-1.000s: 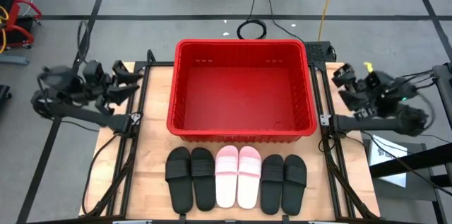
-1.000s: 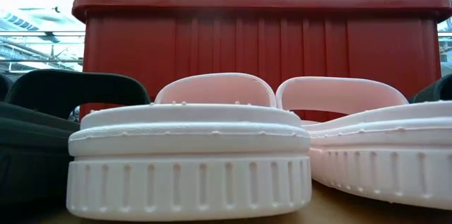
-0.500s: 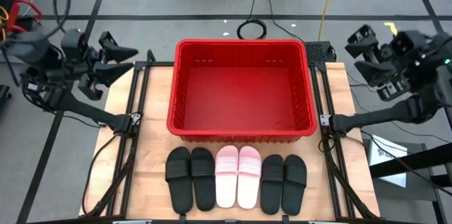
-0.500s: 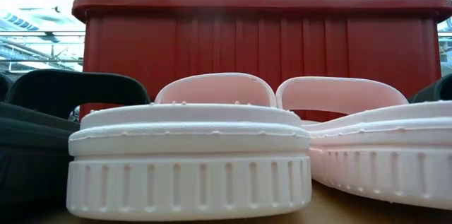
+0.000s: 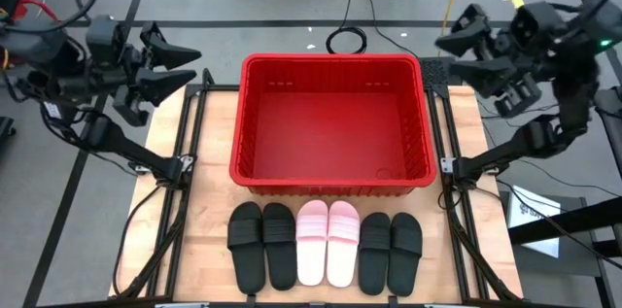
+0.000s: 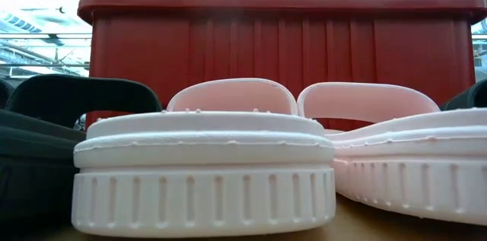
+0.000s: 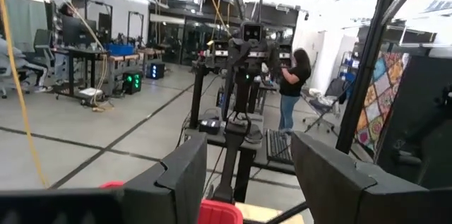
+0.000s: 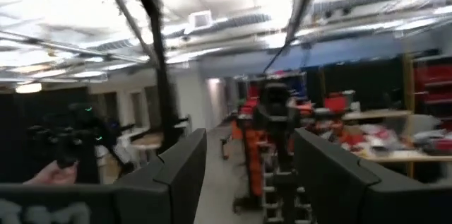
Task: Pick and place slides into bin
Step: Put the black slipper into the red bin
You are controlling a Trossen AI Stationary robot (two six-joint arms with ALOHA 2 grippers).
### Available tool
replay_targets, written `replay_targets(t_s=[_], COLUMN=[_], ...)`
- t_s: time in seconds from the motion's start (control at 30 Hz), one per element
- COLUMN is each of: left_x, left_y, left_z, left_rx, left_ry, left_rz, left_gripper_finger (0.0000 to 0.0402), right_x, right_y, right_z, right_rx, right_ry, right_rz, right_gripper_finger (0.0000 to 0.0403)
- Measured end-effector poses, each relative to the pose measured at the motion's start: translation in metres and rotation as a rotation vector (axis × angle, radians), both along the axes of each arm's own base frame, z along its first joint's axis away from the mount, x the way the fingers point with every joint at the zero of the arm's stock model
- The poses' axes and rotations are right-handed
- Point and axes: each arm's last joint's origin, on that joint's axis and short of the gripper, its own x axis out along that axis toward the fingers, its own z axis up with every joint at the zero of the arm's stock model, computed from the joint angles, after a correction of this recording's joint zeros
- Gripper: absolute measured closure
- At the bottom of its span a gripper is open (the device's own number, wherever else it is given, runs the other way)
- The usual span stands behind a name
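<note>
High view, step: nothing picked yet; 6 slides [image 5: 326, 245] lie in a row on the table's near edge, 4 black and 2 pink, just in front of the empty bin [image 5: 332, 121].
High view, arms: left gripper [image 5: 180, 67] is raised off the bin's left far corner, right gripper [image 5: 457, 44] off its right far corner; both jaws half open, holding nothing.
High view, advice: I'd swing 1 arm down to its end of the row, take the outer black slide, and lift it clear of the rim.
Low view: pink slides fill the front, bin wall close behind; no gripper here.
Left wrist view: fingers [image 7: 183, 174] parted, pointing into the room, slides out of sight.
Right wrist view: fingers [image 8: 180, 171] parted, empty, no slide between them.
</note>
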Motion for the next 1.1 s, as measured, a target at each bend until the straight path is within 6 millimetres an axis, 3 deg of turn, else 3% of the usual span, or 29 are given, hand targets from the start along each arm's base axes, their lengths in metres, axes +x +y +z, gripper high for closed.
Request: replay_targets(t_s=[0.23,0.63,1.1], left_x=[0.016,0.014,0.021], left_y=[0.004,0.005,0.005], left_z=[-0.004,-0.001,0.005], left_rx=[-0.022,-0.035,-0.246], left_ry=[0.054,0.021,-0.064], left_rz=[-0.015,-0.010,-0.043], left_gripper_finger=[0.0197,0.0197,0.0197], right_x=[0.018,0.022,0.053], right_y=[-0.015,-0.017,-0.023], right_z=[-0.007,-0.004,-0.018], right_rx=[0.052,0.046,0.216], right_ry=[0.074,0.018,-0.028], right_rz=[-0.038,-0.043,0.027], right_gripper_finger=[0.0202,0.0202,0.0202])
